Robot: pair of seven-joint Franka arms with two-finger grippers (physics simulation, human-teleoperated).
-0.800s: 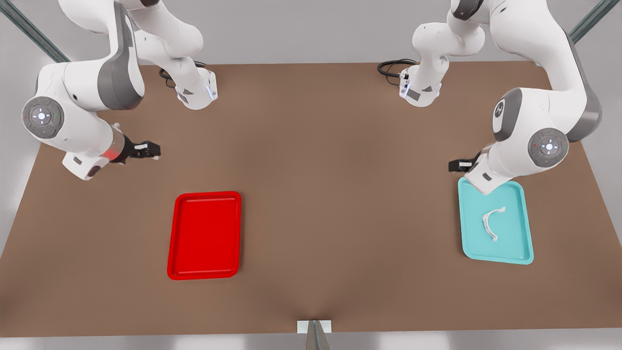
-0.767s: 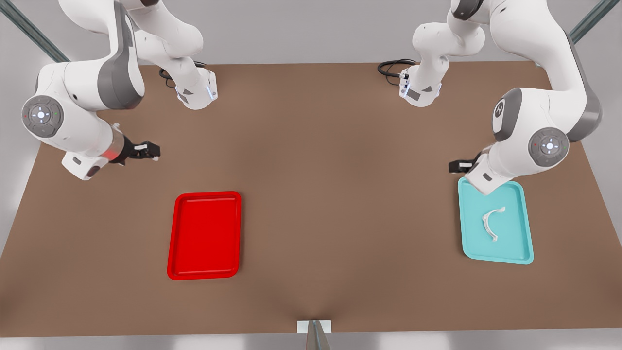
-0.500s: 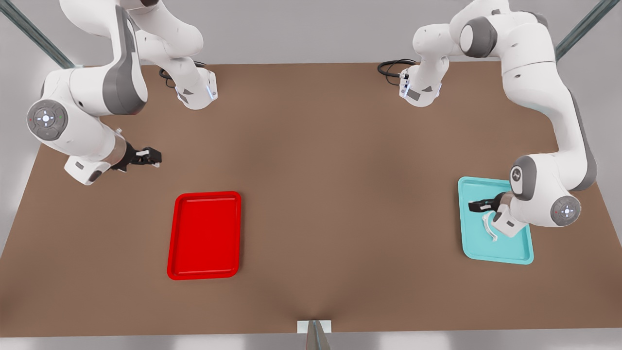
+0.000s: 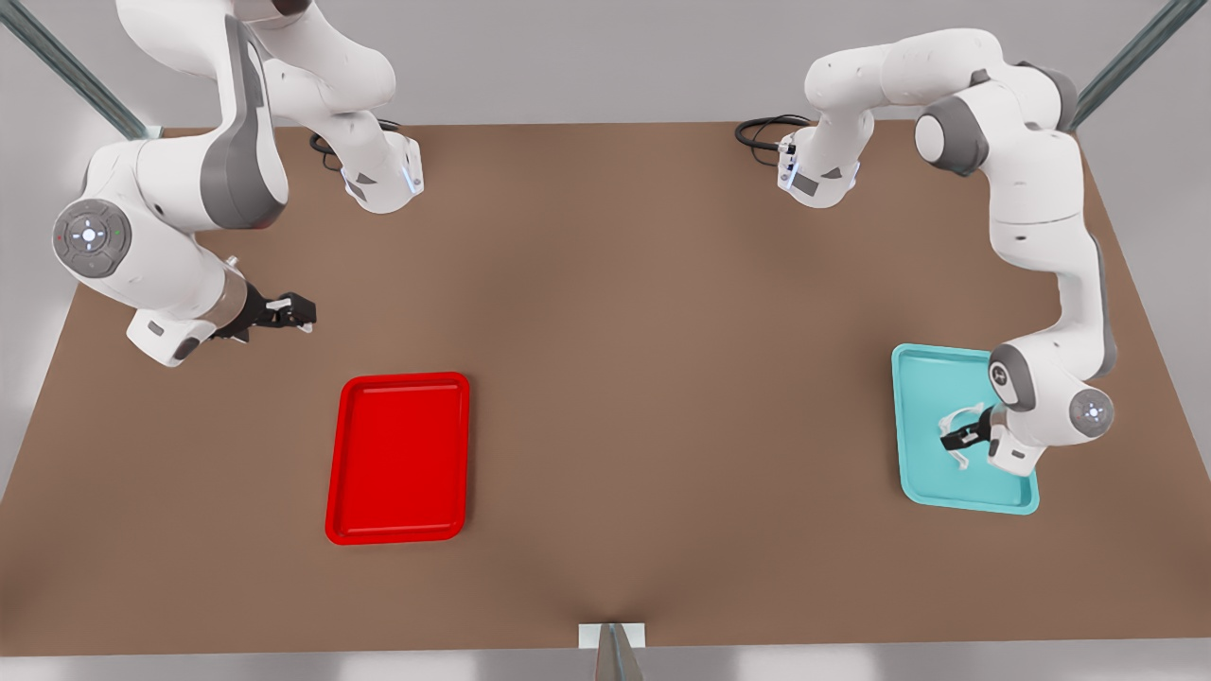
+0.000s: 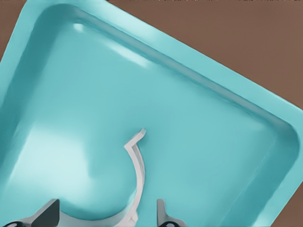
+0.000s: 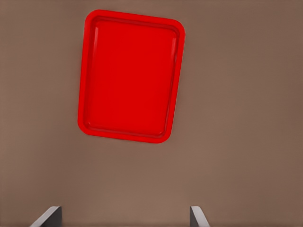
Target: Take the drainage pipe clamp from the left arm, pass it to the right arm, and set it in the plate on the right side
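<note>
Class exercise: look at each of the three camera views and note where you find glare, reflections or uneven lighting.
Left wrist view: pale glossy highlights streak the teal tray around the drainage pipe clamp, by the left claw. Right wrist view: the plate shows a thin sheen along its rim, above the right claw. Front view: the table is darker toward the middle.

I find no legible text, label, brand name or number on any surface I can check. The only sign I can make out is a small dark emblem on the white wrist housing (image 4: 1004, 373) just behind the left gripper (image 4: 952, 438), too small for me to read. A round grey joint cap (image 4: 90, 236) on the arm behind the right gripper (image 4: 301, 310) carries small indicator marks, none of them characters.
</note>
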